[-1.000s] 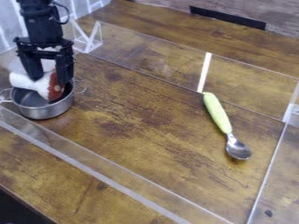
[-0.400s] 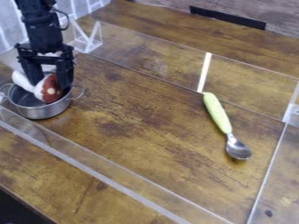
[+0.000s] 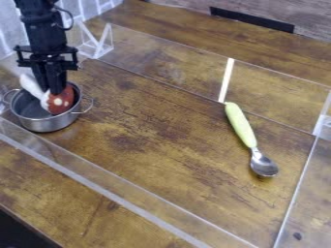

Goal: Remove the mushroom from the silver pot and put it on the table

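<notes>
The silver pot stands on the table at the left edge of the view. Inside it lies the mushroom, its red-brown cap to the right and its white stem pointing left. My gripper points straight down into the pot, and its black fingers are drawn together on the mushroom's middle. Part of the stem is hidden behind the fingers. The mushroom is still down inside the pot's walls.
A green-handled spoon lies on the right half of the table, bowl toward the front. A thin white stick lies just behind it. Clear plastic edging runs across the front and right. A clear stand sits behind the pot.
The fingers stood wide apart on either side of the mushroom; now they have closed on it. The arm has hardly moved.
</notes>
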Robot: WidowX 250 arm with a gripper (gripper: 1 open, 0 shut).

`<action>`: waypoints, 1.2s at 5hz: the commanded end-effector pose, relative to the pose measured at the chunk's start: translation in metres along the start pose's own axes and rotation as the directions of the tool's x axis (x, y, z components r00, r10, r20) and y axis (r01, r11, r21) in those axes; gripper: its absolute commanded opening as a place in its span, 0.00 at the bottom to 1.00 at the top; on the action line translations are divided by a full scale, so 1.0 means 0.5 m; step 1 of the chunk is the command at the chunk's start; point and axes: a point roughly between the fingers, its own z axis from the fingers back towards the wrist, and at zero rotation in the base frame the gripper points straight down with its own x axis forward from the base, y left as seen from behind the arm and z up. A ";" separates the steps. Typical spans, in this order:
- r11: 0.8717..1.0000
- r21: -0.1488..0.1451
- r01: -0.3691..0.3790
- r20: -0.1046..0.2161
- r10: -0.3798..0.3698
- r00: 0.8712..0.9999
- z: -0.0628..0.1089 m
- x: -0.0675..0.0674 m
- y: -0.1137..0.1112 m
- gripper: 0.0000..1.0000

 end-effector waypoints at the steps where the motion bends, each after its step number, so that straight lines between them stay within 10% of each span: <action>1: 1.000 -0.011 -0.006 0.035 0.007 0.999 0.009 0.017 0.013 1.00; 2: 1.000 -0.028 0.009 0.024 -0.009 1.000 0.002 0.019 0.010 1.00; 3: 0.999 -0.030 0.031 0.018 -0.031 0.999 -0.004 0.022 0.002 0.00; 4: 0.999 -0.039 -0.030 0.021 0.031 0.999 -0.001 0.033 -0.011 0.00; 5: 0.994 -0.057 -0.098 0.021 0.100 0.995 0.000 0.043 -0.015 1.00; 6: 0.994 -0.057 -0.096 0.022 0.098 0.995 0.017 0.034 -0.023 0.00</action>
